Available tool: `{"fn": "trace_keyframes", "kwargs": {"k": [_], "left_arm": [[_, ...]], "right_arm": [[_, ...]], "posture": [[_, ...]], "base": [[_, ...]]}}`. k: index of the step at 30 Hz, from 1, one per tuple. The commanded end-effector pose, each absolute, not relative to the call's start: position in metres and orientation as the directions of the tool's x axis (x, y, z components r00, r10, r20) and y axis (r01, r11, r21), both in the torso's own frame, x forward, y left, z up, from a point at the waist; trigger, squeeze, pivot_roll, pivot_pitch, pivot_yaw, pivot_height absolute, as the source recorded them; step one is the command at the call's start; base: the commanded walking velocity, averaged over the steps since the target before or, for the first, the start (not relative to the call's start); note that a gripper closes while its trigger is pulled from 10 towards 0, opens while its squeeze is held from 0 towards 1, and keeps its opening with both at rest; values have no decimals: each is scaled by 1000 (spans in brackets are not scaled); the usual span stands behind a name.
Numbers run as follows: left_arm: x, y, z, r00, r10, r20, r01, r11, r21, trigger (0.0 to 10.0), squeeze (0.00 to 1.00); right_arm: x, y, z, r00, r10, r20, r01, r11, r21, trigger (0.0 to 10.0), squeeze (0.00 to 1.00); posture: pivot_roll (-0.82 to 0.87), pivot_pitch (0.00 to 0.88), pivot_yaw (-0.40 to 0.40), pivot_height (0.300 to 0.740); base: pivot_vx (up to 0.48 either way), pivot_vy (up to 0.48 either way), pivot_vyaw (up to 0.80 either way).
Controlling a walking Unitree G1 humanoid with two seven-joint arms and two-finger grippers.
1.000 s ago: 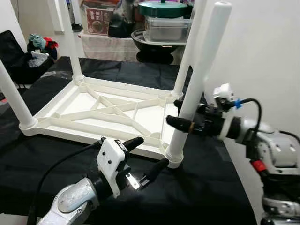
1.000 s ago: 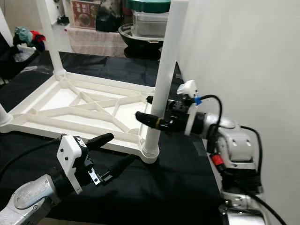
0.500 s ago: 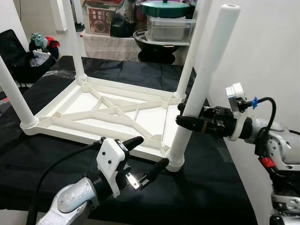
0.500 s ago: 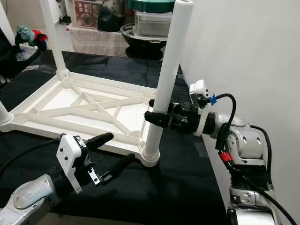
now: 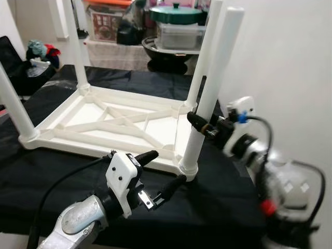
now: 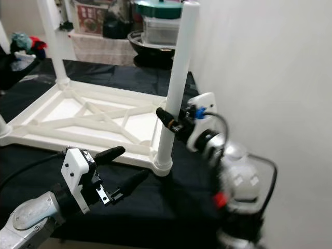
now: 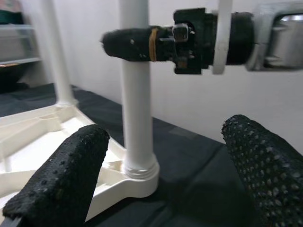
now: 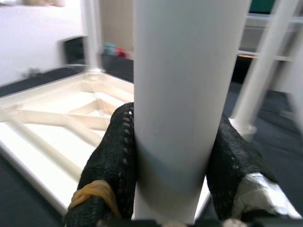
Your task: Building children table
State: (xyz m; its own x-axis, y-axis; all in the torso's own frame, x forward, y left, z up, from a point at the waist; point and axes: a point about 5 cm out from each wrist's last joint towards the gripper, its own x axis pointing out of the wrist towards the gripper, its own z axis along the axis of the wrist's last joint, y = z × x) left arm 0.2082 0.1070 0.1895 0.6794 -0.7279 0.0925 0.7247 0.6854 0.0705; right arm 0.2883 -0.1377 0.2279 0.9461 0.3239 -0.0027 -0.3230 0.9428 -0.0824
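A white plastic children's table top [image 5: 104, 122] lies upside down on a black cloth, legs pointing up. The near right leg [image 5: 210, 93] stands in its corner socket [image 5: 188, 168]. My right gripper [image 5: 199, 122] is shut on this leg about halfway up; its fingers [image 8: 113, 161] press either side of the tube. In front of the table's near edge my left gripper [image 5: 158, 174] hovers open, fingers [image 7: 61, 182] spread, holding nothing. It points toward the leg's base [image 7: 137, 172].
A white wall [image 5: 290, 62] runs close along the right. Behind the table a bench holds a green-lidded pot [image 5: 176, 13], a clear box and a black bowl. A black bag [image 5: 15, 67] with clothes sits far left. The black cloth [image 5: 218, 207] extends to the near edge.
The gripped leg still leans right, but slightly less than before. My right arm has swung in closer and appears blurred. The left gripper has hardly moved.
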Motion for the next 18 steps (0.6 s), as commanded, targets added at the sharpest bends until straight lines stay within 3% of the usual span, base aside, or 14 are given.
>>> {"fn": "trace_keyframes", "kwargs": {"k": [1, 8, 9, 10, 15, 16, 18], "left_arm": [[210, 107, 191, 674, -732, 102, 728, 681, 77, 10000, 0], [214, 105, 193, 668, -736, 112, 732, 677, 83, 10000, 0], [214, 105, 193, 668, -735, 112, 731, 677, 85, 10000, 0], [215, 105, 194, 669, -735, 113, 731, 678, 83, 10000, 0], [214, 105, 193, 671, -733, 109, 730, 679, 76, 10000, 0], [214, 105, 193, 672, -733, 108, 729, 680, 76, 10000, 0], [214, 105, 193, 673, -732, 109, 729, 681, 76, 10000, 0]], "right_arm": [[287, -130, 205, 954, 263, -146, -282, 950, -130, 0, 0], [299, -112, 209, 942, 314, -118, -325, 941, -97, 0, 0], [299, -109, 210, 941, 317, -114, -327, 942, -80, 3216, 0], [301, -107, 210, 939, 325, -115, -334, 940, -73, 10000, 0], [305, -100, 220, 894, 446, -43, -448, 893, -51, 10000, 0], [305, -101, 224, 887, 461, -14, -461, 886, -46, 10000, 1000], [307, -105, 230, 864, 502, 31, -500, 864, -51, 10000, 1000]], "posture": [[-80, 31, -98, 740], [-74, 23, -97, 740], [-74, 23, -97, 740], [-55, 32, -96, 740], [-40, 33, -90, 740], [-36, 32, -91, 740], [-28, 34, -90, 740]], "base": [[0, 0, 0], [0, 0, 0], [0, 0, 0], [0, 0, 0], [0, 0, 0], [0, 0, 0], [0, 0, 0]]}}
